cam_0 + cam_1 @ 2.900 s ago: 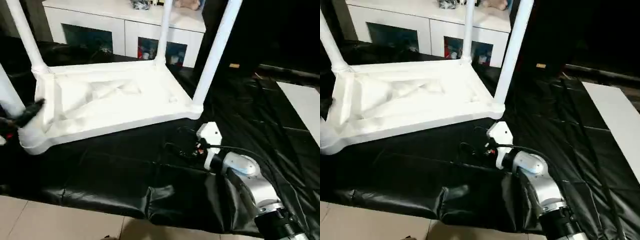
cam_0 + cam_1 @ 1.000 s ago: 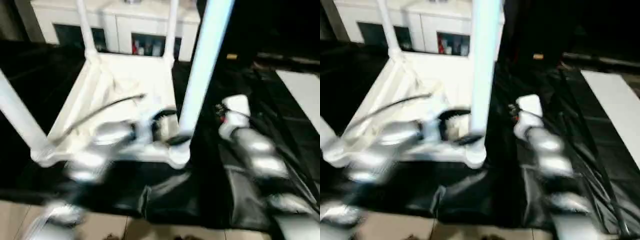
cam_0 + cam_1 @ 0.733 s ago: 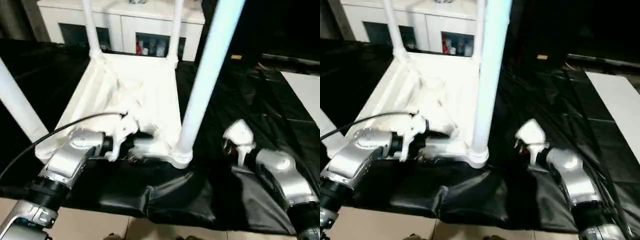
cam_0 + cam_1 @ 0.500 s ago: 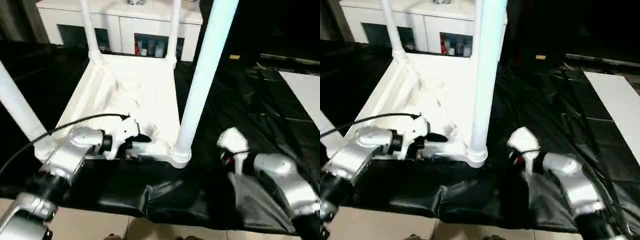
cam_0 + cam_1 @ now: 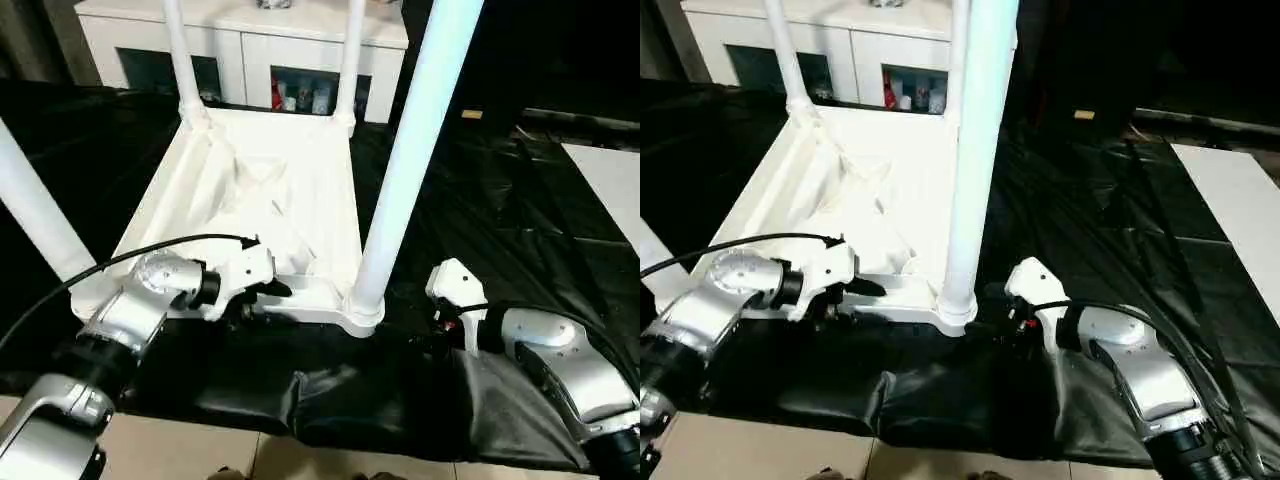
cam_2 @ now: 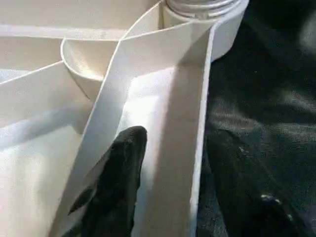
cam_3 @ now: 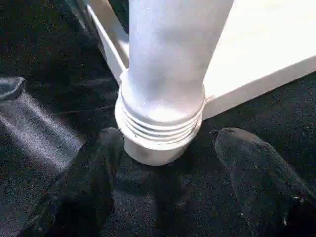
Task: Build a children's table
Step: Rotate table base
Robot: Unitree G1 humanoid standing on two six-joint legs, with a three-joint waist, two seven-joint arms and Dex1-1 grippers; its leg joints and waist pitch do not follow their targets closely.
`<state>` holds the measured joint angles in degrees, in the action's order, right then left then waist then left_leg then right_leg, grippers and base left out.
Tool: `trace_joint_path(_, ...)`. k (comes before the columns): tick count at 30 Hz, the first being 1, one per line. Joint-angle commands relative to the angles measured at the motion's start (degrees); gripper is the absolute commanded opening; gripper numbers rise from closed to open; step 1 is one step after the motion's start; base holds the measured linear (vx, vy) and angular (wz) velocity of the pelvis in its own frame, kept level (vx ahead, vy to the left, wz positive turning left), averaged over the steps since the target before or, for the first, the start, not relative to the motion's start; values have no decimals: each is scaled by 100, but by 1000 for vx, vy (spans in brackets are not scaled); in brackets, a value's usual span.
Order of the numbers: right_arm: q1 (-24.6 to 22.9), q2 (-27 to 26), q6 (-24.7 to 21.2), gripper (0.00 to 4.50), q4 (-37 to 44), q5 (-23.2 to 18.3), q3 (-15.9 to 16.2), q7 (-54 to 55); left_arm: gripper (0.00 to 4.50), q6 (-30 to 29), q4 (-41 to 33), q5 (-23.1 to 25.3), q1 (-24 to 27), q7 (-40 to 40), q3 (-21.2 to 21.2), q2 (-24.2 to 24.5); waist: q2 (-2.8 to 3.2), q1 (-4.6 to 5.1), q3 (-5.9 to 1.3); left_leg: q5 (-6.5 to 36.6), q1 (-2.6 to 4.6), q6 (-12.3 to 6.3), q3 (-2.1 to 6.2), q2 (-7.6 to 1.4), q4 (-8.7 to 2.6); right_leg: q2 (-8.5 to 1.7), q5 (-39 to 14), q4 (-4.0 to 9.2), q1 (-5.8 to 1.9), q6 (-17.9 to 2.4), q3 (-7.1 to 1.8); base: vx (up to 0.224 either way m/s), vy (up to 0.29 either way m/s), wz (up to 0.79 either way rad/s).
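the children's table (image 5: 290,200) lies upside down on a black sheet (image 5: 500,200) spread over the floor, its all-white ribbed underside facing up and four tapered legs standing from round corner sockets. at the near edge, the left hand (image 6: 168,173) straddles the rim wall, one black finger (image 6: 116,182) inside the channel and the other outside on the sheet, not yet pinched on it. the right hand (image 7: 163,163) is spread, its fingers on either side of the near right leg's (image 5: 410,170) threaded base without touching it. farther back stands a white cabinet (image 5: 250,50) whose glass doors show small items too blurred to name.
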<state>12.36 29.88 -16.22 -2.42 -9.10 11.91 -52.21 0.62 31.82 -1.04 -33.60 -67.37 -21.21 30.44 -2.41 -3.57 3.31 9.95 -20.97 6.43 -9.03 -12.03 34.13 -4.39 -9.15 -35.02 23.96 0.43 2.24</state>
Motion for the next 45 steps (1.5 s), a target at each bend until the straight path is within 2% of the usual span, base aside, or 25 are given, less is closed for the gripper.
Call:
trace_joint_path(1, -26, 66, -86, 343, 147, 7, 48, -27, 204, 72, 112, 78, -81, -29, -47, -44, 74, -39, -365, 1933, 35, -67, -38, -53, -468, -250, -1928, 442, -284, -1012, -161, 0, 0, 0)
trace_joint_path(5, -54, 72, -96, 343, 168, 13, 60, -36, 171, 24, 157, 86, -111, -150, -101, -32, 65, -38, -364, 1966, 37, -59, -40, -56, -471, -247, -1931, 444, -279, -1020, -165, 0, 0, 0)
trace_joint_path(7, -58, 68, -115, 343, 180, 20, 66, -35, 150, 20, 246, 129, -145, -258, -116, -41, 84, -37, -364, 1980, 40, -55, -38, -51, -471, -240, -1883, 447, -280, -1044, -162, 0, 0, 0)
trace_joint_path(14, -51, 63, -137, 343, 181, 26, 44, -27, 96, -7, 407, 104, -179, -486, -111, -96, 87, -36, -373, 1915, 41, -67, -39, -54, -469, -248, -1779, 433, -291, -1094, -163, 0, 0, 0)
trace_joint_path(16, -44, 56, -143, 343, 173, 29, 52, -36, 63, -84, 418, 107, -174, -579, -157, -184, 85, -38, -373, 1943, 46, -68, -41, -56, -466, -251, -1817, 439, -289, -1102, -164, 0, 0, 0)
trace_joint_path(19, -43, 47, -151, 343, 176, 16, 57, -38, 54, -246, 410, 145, -145, -687, -243, -269, 80, -50, -376, 1922, 52, -86, -46, -59, -461, -254, -1810, 438, -285, -1115, -165, 0, 0, 0)
trace_joint_path(21, -21, 15, -139, 343, 165, 15, 59, -21, 26, -231, 448, 235, -123, -666, -305, -288, 95, -52, -373, 1910, 41, -85, -43, -57, -469, -248, -1796, 441, -295, -1102, -164, 0, 0, 0)
trace_joint_path(22, -15, -3, -131, 343, 160, 12, 50, -3, 18, -220, 463, 258, -111, -644, -311, -299, 84, -53, -376, 1902, 40, -94, -44, -54, -467, -246, -1793, 442, -296, -1093, -162, 0, 0, 0)
trace_joint_path(25, -22, -80, -137, 343, 198, -112, -27, 3, 5, -345, 291, 310, 87, -447, -294, -331, 118, -56, -385, 1871, 38, -88, -35, -63, -473, -254, -1739, 430, -302, -1104, -163, 0, 0, 0)
trace_joint_path(26, -35, -78, -137, 343, 228, -140, -36, -20, 5, -456, 157, 275, 194, -320, -245, -361, 116, -52, -388, 1864, 37, -86, -37, -69, -472, -253, -1658, 420, -307, -1134, -164, 0, 0, 0)
trace_joint_path(27, -44, -74, -140, 343, 254, -159, -41, -37, 5, -534, 47, 253, 280, -216, -188, -395, 85, -34, -381, 1818, 12, -106, -39, -57, -472, -235, -1620, 413, -324, -1135, -155, 0, 0, 0)
trace_joint_path(30, -72, -96, -162, 343, 291, -254, -82, -71, 5, -769, -399, 124, 580, 146, 1, -545, 98, -11, -377, 1873, 17, -163, -52, -54, -461, -251, -2049, 457, -307, -1029, -158, 0, 0, 0)
trace_joint_path(32, -70, -120, -177, 343, 296, -293, -99, -73, 5, -961, -733, 47, 746, 168, 14, -576, 71, 8, -371, 1875, 0, -195, -49, -47, -466, -247, -2287, 479, -300, -931, -156, 0, 0, 0)
trace_joint_path(33, -54, -127, -163, 343, 262, -260, -75, -65, 5, -995, -842, 19, 800, 138, -1, -578, 90, 17, -371, 1903, 8, -200, -49, -44, -460, -245, -2418, 489, -280, -881, -159, 0, 0, 0)
trace_joint_path(34, -54, -127, -163, 343, 262, -260, -75, -65, 5, -995, -842, 19, 800, 138, -1, -578, 76, 24, -373, 1903, 2, -204, -48, -44, -462, -245, -2471, 496, -281, -851, -155, 0, 0, 0)
trace_joint_path(35, -47, -133, -155, 343, 243, -243, -66, -65, 5, -1005, -889, 19, 824, 127, -7, -579, 87, 31, -366, 1949, 9, -209, -50, -32, -461, -237, -2619, 521, -261, -784, -152, 0, 0, 0)
trace_joint_path(36, 21, -205, -134, 343, 112, -205, -82, 19, 5, -946, -906, 90, 818, 119, -44, -553, 66, 36, -372, 1962, 8, -221, -51, -22, -456, -238, -2749, 541, -256, -712, -147, 0, 0, 0)
trace_joint_path(37, 58, -230, -93, 343, 47, -171, -79, 52, 5, -942, -927, 95, 822, 120, -44, -551, 86, 38, -371, 1954, 4, -218, -42, -23, -465, -241, -2797, 544, -247, -673, -148, 0, 0, 0)
trace_joint_path(42, 217, -322, 38, 343, -257, 17, -56, 248, 5, -1028, -1094, 153, 867, 159, -31, -527, 92, 63, -384, 1983, 10, -187, -40, -30, -469, -236, -2719, 535, -230, -680, -143, 0, 0, 0)
trace_joint_path(43, 262, -385, 41, 343, -320, -39, -64, 236, 5, -1081, -1166, 163, 887, 187, -13, -519, 129, 51, -385, 1935, 10, -192, -38, -37, -471, -237, -2575, 521, -233, -719, -152, 0, 0, 0)
trace_joint_path(45, 305, -502, 7, 343, -349, -159, -72, 189, 5, -1133, -1205, 160, 887, 194, 3, -522, 121, 48, -404, 1840, 0, -205, -47, -40, -472, -226, -2202, 486, -250, -833, -154, 0, 0, 0)
